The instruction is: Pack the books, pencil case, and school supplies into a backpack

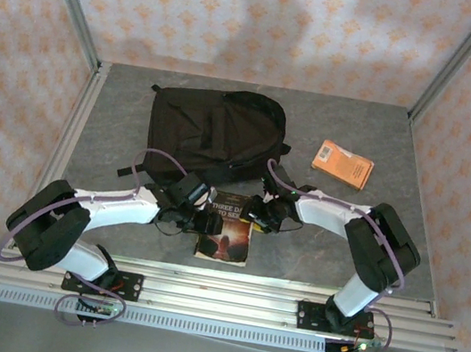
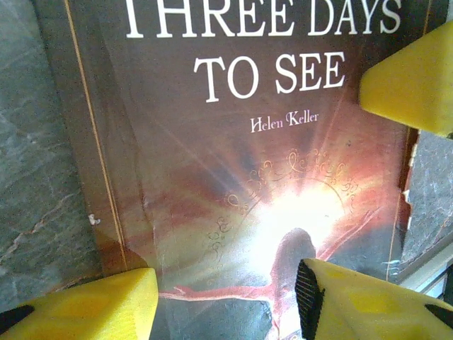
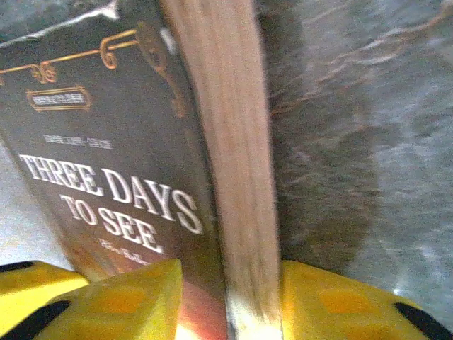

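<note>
Your backpack (image 1: 216, 132) lies toward the table's far edge. The dark book (image 1: 227, 238) sits midway along the near edge. You have the right gripper (image 3: 230, 273) closing on its right page edge, while the left gripper (image 2: 225, 283) hovers, fingers apart, over its cover.

Black backpack (image 1: 216, 132), dark red-glowing book (image 1: 227, 229)

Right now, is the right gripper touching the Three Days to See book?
Touching. In the right wrist view, the right gripper has the raised edge of the book between its fingers. One touches the far side, the other is over the cover, with a gap still visible.
</note>
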Motion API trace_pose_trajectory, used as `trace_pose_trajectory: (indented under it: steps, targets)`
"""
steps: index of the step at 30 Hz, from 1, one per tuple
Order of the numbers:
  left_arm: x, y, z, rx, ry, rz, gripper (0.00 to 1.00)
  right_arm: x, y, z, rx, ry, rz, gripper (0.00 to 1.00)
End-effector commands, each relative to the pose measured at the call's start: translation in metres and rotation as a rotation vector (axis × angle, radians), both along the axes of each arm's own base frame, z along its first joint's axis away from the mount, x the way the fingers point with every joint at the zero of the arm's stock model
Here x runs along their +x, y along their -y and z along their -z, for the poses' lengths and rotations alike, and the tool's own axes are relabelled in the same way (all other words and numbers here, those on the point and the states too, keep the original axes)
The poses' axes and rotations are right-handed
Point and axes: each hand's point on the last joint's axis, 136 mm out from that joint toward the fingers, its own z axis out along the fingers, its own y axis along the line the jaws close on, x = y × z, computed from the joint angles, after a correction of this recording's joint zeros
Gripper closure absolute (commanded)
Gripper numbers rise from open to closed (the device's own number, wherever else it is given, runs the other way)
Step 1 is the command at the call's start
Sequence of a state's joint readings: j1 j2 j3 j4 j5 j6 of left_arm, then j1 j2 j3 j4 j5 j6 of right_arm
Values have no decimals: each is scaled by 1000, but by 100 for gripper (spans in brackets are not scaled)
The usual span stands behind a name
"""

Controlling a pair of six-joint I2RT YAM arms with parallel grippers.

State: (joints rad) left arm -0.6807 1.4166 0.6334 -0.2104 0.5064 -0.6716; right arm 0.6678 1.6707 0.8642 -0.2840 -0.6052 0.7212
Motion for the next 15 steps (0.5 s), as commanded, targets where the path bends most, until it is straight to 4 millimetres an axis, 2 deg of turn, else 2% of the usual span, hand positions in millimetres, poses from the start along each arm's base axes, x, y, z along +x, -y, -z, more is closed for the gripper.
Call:
trace_pose_trajectory:
  steps: [1,5,10,12,15]
  targets:
    - [-3,4,4,3,-4,34,45,-4,-40,-17,153,49,-115,71]
    - [-2,2,5,14,-3,29,45,-2,-30,-24,93,97,-141,86]
    - [-1,-4,1,41,13,17,44,-2,-24,-30,78,138,-153,96]
    - [2,-14,-8,83,54,-3,42,-1,-21,-29,58,154,-153,100]
    - [8,-39,-17,175,98,-82,39,0,-18,-29,45,164,-154,100]
